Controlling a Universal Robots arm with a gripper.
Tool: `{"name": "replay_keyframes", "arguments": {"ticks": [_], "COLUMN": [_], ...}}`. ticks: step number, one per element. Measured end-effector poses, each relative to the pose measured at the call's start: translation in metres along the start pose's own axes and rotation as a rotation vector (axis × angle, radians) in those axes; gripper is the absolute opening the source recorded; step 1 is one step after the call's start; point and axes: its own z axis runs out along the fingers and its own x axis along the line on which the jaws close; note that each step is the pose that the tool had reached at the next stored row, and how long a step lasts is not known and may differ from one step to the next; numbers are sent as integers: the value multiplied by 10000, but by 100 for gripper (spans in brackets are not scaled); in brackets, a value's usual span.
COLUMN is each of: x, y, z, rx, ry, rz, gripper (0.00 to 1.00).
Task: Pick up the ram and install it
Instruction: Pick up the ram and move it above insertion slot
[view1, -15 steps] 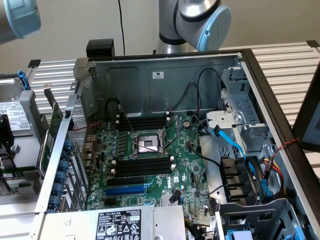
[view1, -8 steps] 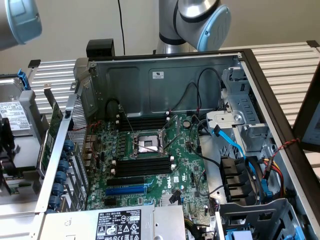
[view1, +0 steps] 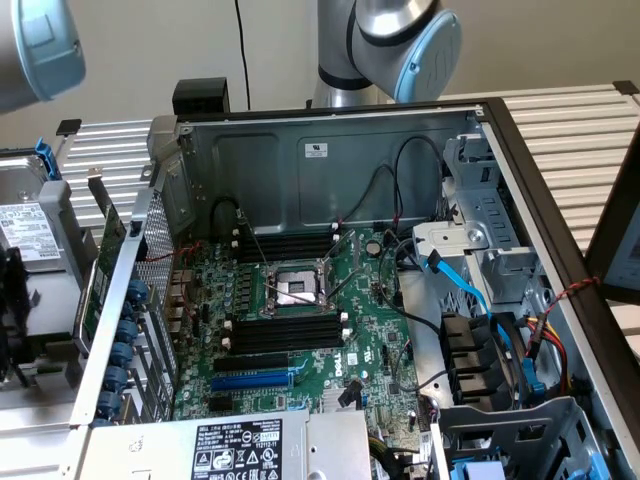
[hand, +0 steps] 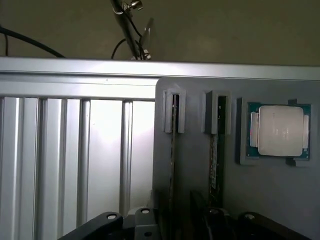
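You are at the pick. The ram stands on edge in a slot of the grey holder, on the side nearest the ribbed aluminium table. A second stick stands in the next slot, and a CPU sits in its recess beyond that.

The claw hangs over the first stick, roughly in line with its thin top edge. To do this well, keep the claw square to the stick's length and centred on it, so the grip lands on the flat faces rather than on a corner. Keep clear of the neighbouring stick too — the two slots stand close together.

You can tell from here that the claw is released. Its end lies in shadow, and no contact with the stick can be made out.

In the exterior view, the black memory slots on the motherboard show their white end clips — the ram is not yet installed there.
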Motion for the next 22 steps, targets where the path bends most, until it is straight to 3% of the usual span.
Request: {"name": "replay_keyframes", "arguments": {"ticks": [1, 3, 4, 6, 22], "x": [0, 0, 0, -1, -6], "y": [1, 6, 7, 10, 21], "z": [0, -12, -41, -130, -857], "rx": [-1, -1, 1, 1, 0], "ry": [-1, -3, -3, -5, -3], "rz": [0, 0, -1, 0, 1], "gripper": [36, 24, 24, 13, 12]}}
